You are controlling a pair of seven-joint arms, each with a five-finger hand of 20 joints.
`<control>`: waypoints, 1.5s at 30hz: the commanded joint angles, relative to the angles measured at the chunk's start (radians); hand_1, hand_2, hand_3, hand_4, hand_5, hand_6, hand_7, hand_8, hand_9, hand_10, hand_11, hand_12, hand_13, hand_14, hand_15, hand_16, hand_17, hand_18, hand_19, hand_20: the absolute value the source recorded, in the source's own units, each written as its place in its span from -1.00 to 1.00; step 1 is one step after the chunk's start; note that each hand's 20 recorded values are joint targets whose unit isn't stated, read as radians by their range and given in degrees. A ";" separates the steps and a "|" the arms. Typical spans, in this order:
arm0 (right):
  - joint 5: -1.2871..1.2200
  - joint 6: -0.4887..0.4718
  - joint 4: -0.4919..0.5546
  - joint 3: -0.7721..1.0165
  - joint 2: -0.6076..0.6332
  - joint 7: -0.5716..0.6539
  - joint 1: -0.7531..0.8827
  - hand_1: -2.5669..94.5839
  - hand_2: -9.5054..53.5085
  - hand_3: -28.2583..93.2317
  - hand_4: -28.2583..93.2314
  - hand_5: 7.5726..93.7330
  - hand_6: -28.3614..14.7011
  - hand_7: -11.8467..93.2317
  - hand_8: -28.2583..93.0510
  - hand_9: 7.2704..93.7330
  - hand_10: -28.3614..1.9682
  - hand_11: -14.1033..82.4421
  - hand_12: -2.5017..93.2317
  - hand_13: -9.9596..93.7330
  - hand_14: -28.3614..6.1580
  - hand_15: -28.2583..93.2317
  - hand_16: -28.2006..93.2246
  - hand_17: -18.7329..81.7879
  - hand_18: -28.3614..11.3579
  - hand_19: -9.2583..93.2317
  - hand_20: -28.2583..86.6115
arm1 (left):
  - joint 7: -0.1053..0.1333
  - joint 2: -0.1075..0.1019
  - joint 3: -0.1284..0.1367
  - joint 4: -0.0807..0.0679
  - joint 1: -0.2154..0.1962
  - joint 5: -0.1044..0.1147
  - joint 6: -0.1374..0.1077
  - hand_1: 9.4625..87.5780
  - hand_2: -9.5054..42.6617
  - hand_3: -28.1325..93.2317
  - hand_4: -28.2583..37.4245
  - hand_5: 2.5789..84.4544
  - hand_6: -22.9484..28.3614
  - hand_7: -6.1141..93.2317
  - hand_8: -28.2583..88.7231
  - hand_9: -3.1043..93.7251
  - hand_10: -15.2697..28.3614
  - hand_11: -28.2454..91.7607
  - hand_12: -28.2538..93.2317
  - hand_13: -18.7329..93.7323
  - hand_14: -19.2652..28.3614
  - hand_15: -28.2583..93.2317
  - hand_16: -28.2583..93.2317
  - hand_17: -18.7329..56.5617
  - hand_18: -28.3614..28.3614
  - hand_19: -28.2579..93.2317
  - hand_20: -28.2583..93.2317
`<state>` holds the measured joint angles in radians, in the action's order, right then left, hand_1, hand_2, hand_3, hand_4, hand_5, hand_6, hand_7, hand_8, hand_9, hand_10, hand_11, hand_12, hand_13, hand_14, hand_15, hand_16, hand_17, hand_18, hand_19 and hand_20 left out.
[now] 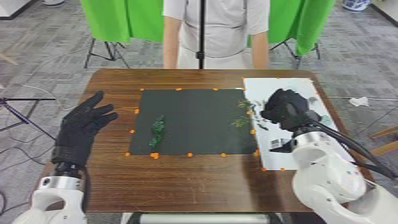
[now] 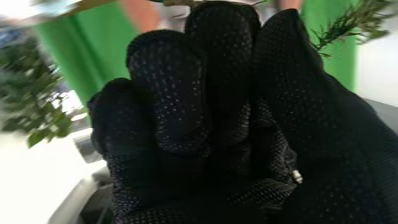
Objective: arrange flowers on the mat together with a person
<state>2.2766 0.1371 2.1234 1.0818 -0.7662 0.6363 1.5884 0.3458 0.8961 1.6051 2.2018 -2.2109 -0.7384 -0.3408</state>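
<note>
One dark-green sprig point(image 1: 157, 131) lies between eight and nine o'clock on the dark mat point(image 1: 200, 142), leaving the middle free for more stems, while a paler sprig point(image 1: 241, 120) shows at its three o'clock edge. The left hand point(image 1: 75, 136) waits off nine o'clock, fingers loosely extended, probably to leave working space. Toward three o'clock, the right hand point(image 1: 286, 111) is over the white sheet point(image 1: 279, 161), likely for placing greenery; whether it grasps any, I cannot tell.
</note>
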 commanded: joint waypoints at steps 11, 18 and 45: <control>0.155 -0.175 -0.320 -0.477 -0.410 0.107 -0.392 0.26 -1.00 0.41 -0.89 0.79 0.35 -0.35 -0.44 0.93 0.24 0.05 -0.52 0.85 0.23 0.40 -0.22 0.54 -0.27 1.00 -0.22 | -0.039 0.016 0.002 0.006 0.010 -0.016 0.003 -0.55 -0.36 0.72 -0.86 -0.07 0.32 -0.73 -0.63 -0.14 0.80 -0.14 -0.36 -0.17 1.00 0.31 -0.69 -0.72 0.95 0.33 -0.19; 0.166 -0.250 -0.348 -0.484 -0.452 0.194 -0.387 0.22 -0.99 0.41 -0.88 0.79 0.36 -0.31 -0.46 0.97 0.32 0.11 -0.53 0.90 0.26 0.43 -0.22 0.60 -0.29 1.00 -0.12 | -0.053 0.018 -0.001 0.003 0.023 -0.021 0.010 -0.55 -0.35 0.72 -0.84 -0.05 0.36 -0.75 -0.61 -0.15 0.86 -0.21 -0.32 -0.18 1.00 0.23 -0.65 -0.73 0.95 0.31 -0.16; 0.130 -0.392 -0.295 -0.462 -0.519 0.208 -0.298 0.21 -0.86 0.23 -0.83 0.79 0.35 -0.48 -0.50 1.00 0.35 0.16 -0.58 1.00 0.32 0.34 -0.18 0.69 -0.22 1.00 -0.17 | -0.076 0.019 -0.009 0.002 0.026 -0.029 0.023 -0.56 -0.35 0.74 -0.87 -0.05 0.36 -0.71 -0.62 -0.13 0.97 -0.22 -0.30 -0.21 1.00 0.16 -0.59 -0.75 0.96 0.28 -0.11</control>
<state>2.4056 -0.2410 1.7978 0.6251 -1.2666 0.8550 1.2687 0.2833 0.9071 1.5960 2.2034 -2.1712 -0.7613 -0.3274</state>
